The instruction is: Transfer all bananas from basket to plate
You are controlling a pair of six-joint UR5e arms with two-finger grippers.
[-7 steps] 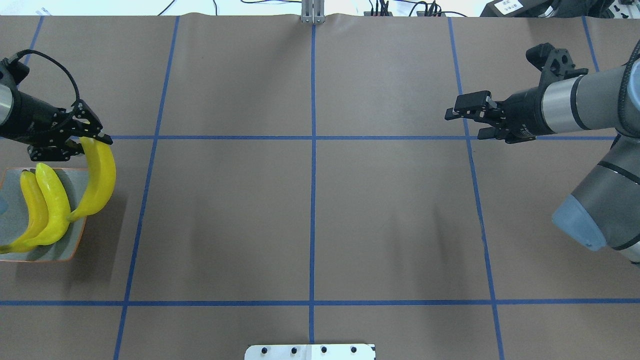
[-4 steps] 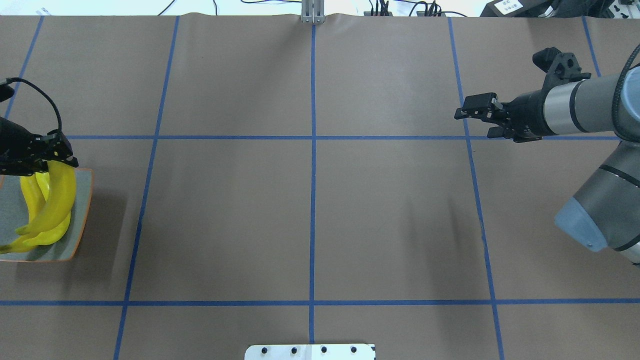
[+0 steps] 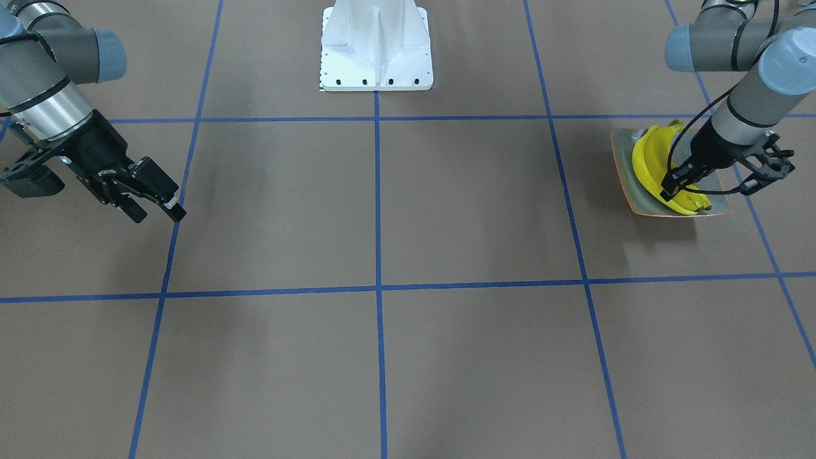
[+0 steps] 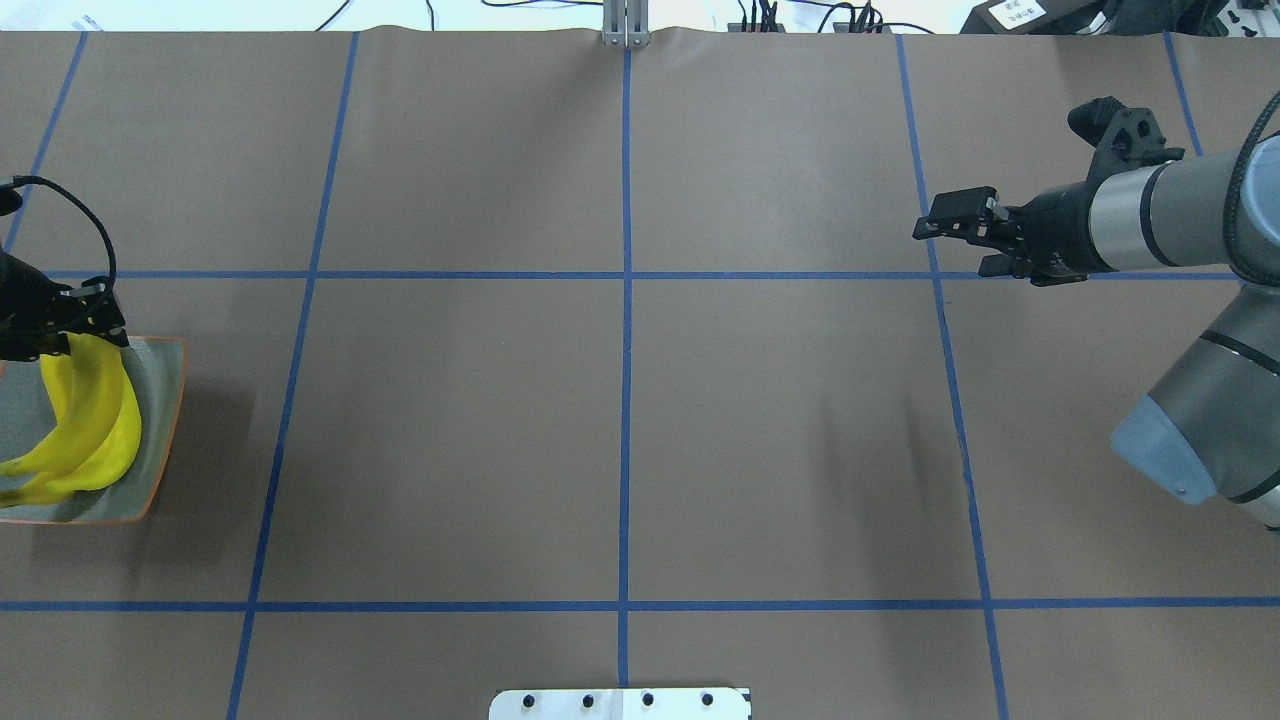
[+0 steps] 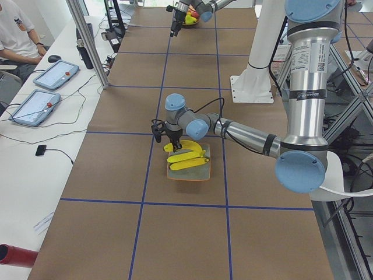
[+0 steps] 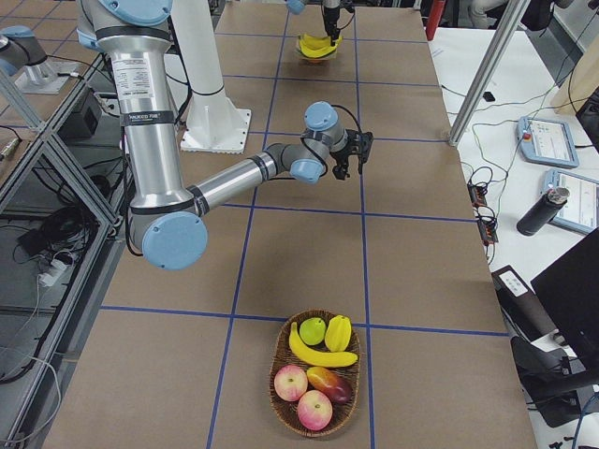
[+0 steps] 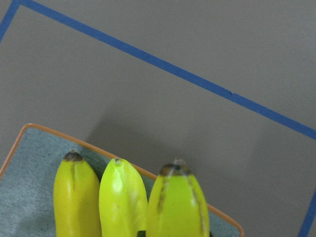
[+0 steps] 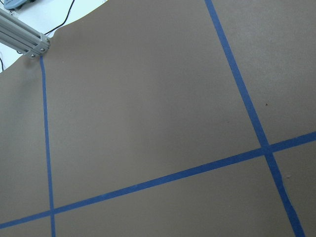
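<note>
Three yellow bananas (image 4: pixel 88 425) are at the grey-green, orange-rimmed plate (image 4: pixel 165 400) on the table's left edge. Two lie on it. My left gripper (image 4: pixel 100 322) is shut on the blunt end of the third, which rests slanted over the other two. The left wrist view shows the three banana (image 7: pixel 175 202) tips above the plate (image 7: pixel 24 197). From the front, the left gripper (image 3: pixel 674 187) is low over the plate (image 3: pixel 628 191). Another banana (image 6: pixel 323 355) lies in the wicker basket (image 6: pixel 279 351) on the table's right end. My right gripper (image 4: pixel 950 250) hangs open and empty.
The basket also holds apples (image 6: pixel 290 382), a mango and green and yellow fruit. The robot's white base (image 3: pixel 376 48) stands at mid-table. Blue tape lines grid the brown table. A person sits at a side desk (image 5: pixel 17 35) with tablets.
My left gripper has carried its banana leftward and down, from beside the plate to on top of the two bananas lying there. The right arm pulled back slightly to the right.
</note>
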